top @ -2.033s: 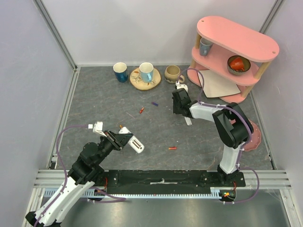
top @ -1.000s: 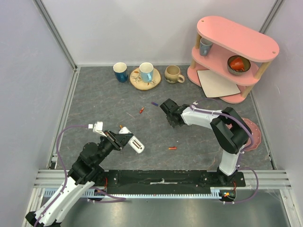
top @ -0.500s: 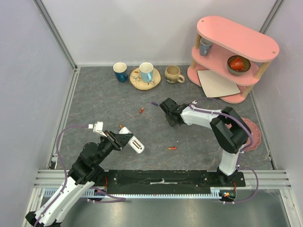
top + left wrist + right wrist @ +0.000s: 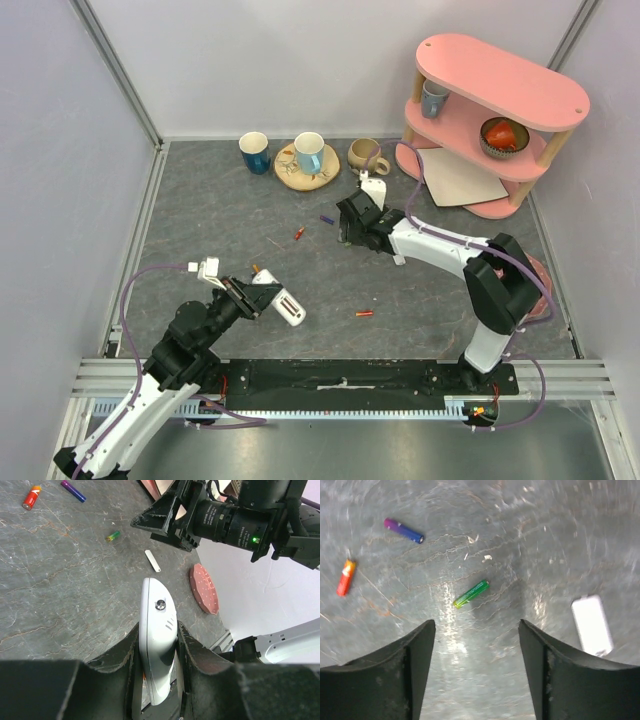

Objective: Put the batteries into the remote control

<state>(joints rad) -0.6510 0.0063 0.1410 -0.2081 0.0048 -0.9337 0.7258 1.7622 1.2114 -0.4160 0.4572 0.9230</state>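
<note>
Looking down from the top external view, the left gripper (image 4: 262,294) is clenched on the remote control (image 4: 289,307), which it holds above the near-left part of the grey surface (image 4: 200,220), its free end pointing toward the right edge. The right gripper (image 4: 348,226) hangs low over the middle of the surface, a little toward the far edge. A purple battery (image 4: 327,219) lies just to its left, with a red-orange battery (image 4: 299,234) further left. A red battery (image 4: 365,313) lies apart, toward the near edge. A pink shelf (image 4: 495,95) stands in the far right corner.

In the left wrist view, both black fingers (image 4: 196,656) press the sides of the white remote control (image 4: 156,611), which sticks out between them with a small screw showing on its face. Beyond it, the green battery (image 4: 113,536) lies on the surface beside the right gripper (image 4: 172,517), and a short white strip (image 4: 153,560) lies nearer. A pink disc (image 4: 203,588) rests close to the surface's edge.

In the right wrist view, the right gripper (image 4: 476,626) has its fingers (image 4: 395,675) spread and released, grasping nothing. The green battery (image 4: 471,593) lies on the surface just ahead of the gap between them. The purple battery (image 4: 403,530) and red-orange battery (image 4: 345,577) lie to the left, and the white strip (image 4: 592,625) to the right.
</note>
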